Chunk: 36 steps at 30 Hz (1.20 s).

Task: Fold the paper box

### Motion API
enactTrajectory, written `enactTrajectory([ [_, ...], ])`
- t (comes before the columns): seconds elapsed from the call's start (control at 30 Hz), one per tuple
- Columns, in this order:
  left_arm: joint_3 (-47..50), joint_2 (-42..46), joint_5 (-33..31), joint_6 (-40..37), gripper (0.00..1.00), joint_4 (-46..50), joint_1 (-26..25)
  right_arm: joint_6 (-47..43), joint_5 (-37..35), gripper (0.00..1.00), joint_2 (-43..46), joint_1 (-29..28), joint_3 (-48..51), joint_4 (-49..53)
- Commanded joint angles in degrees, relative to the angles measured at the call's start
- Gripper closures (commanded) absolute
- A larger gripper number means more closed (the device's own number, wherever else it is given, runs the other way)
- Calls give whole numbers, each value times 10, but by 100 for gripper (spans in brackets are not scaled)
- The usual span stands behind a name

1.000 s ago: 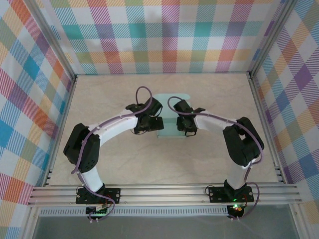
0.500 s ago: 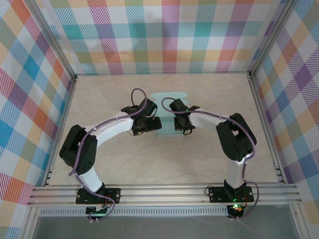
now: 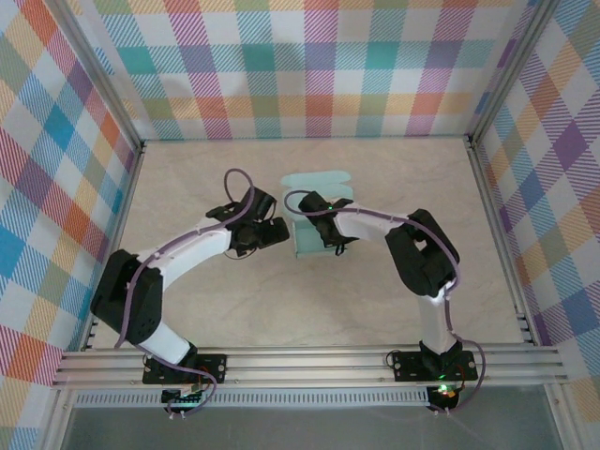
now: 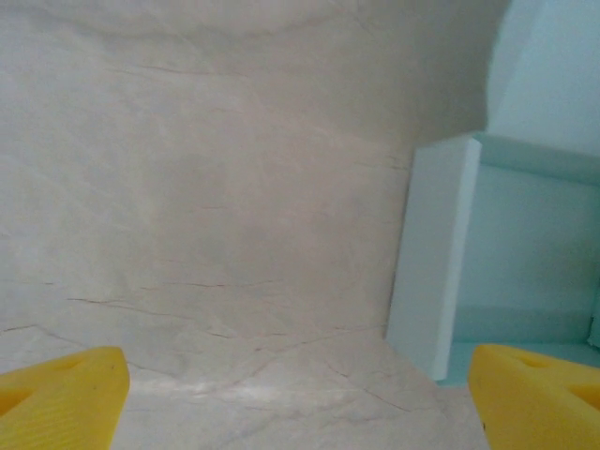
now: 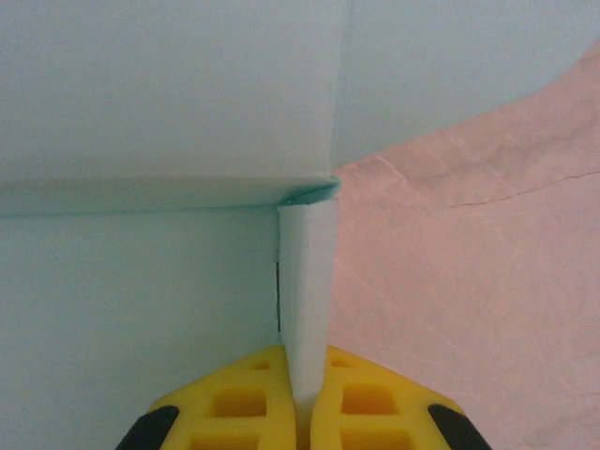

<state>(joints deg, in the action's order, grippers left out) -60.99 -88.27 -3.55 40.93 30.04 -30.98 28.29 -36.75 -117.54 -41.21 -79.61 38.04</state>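
Observation:
The paper box (image 3: 309, 211) is pale mint-green card, half formed, lying mid-table with a flap reaching toward the back wall. My right gripper (image 5: 305, 398) is shut on one raised side wall of the paper box (image 5: 305, 281), which stands upright between the yellow fingers (image 5: 234, 403); from above that gripper (image 3: 330, 225) sits over the box's right part. My left gripper (image 3: 274, 231) stands open just left of the box, touching nothing. Its yellow fingertips (image 4: 61, 394) frame bare table, and the box's left wall (image 4: 436, 272) rises ahead on the right.
The beige marbled table (image 3: 234, 300) is fenced by aluminium rails and plaid walls (image 3: 300, 75). Both arm bases sit on the near rail (image 3: 309, 361). Purple cables loop over both wrists.
Both grippers and the box have shifted left. The right gripper closed onto the box wall. The left gripper backed off to the left, still open.

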Motion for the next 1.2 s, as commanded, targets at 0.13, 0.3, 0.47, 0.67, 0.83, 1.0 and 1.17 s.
enactTrajectory([
  [0.13,43,60,-2,0,7,-8,43,29,-21,100,-119,-2,27,78],
  [0.3,51,70,-3,-1,6,-4,50,10,-5,100,-69,0,39,43],
  [0.47,49,74,1,-1,6,-3,50,-4,25,87,8,10,43,11],
  [0.67,38,75,-2,-7,5,10,50,-22,37,74,67,16,42,-1],
  [0.83,32,73,-2,-10,5,10,50,-28,64,56,95,21,53,-20],
  [1.0,32,75,3,-15,5,-2,50,-31,86,46,120,28,63,-32],
  [1.17,16,67,29,-49,0,-43,52,-80,167,34,182,60,88,-81],
])
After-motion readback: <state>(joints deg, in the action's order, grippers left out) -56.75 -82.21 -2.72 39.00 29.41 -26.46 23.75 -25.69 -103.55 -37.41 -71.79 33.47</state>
